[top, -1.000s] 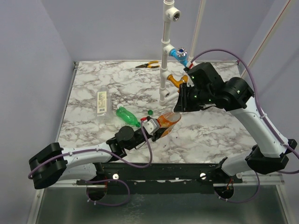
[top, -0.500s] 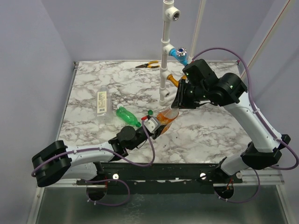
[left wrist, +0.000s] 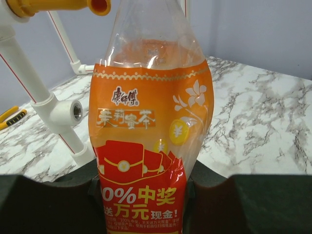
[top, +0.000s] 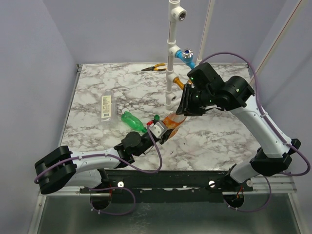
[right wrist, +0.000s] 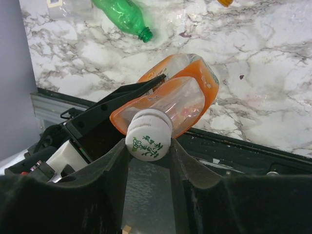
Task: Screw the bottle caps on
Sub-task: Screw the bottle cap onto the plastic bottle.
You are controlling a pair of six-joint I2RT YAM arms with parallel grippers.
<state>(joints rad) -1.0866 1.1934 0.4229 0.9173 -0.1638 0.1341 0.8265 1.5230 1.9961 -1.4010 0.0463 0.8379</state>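
Fingers of the right claw (right wrist: 147,146) are closed around the white cap (right wrist: 148,139), one touching each side of it. The cap sits on the neck of the orange bottle (right wrist: 187,92). This bottle is held tilted, with its neck pointing up at the right claw.

The left claw (left wrist: 144,195) is shut tight on the lower part of the same bottle, one finger pressed to each side of the label.

Just left of the bottle, a small dark green cap (top: 156,117) lies on the desk (top: 214,141). Near it lies the green bottle (top: 131,120), on its side, with its open mouth toward that cap. Farther left, the clear bottle (top: 106,107) lies flat too.

Behind them stands a white pipe frame (top: 171,58) with a blue tap (top: 187,54) and an orange tap (left wrist: 48,5). Pliers (top: 153,68) lie at the far edge of the desk.
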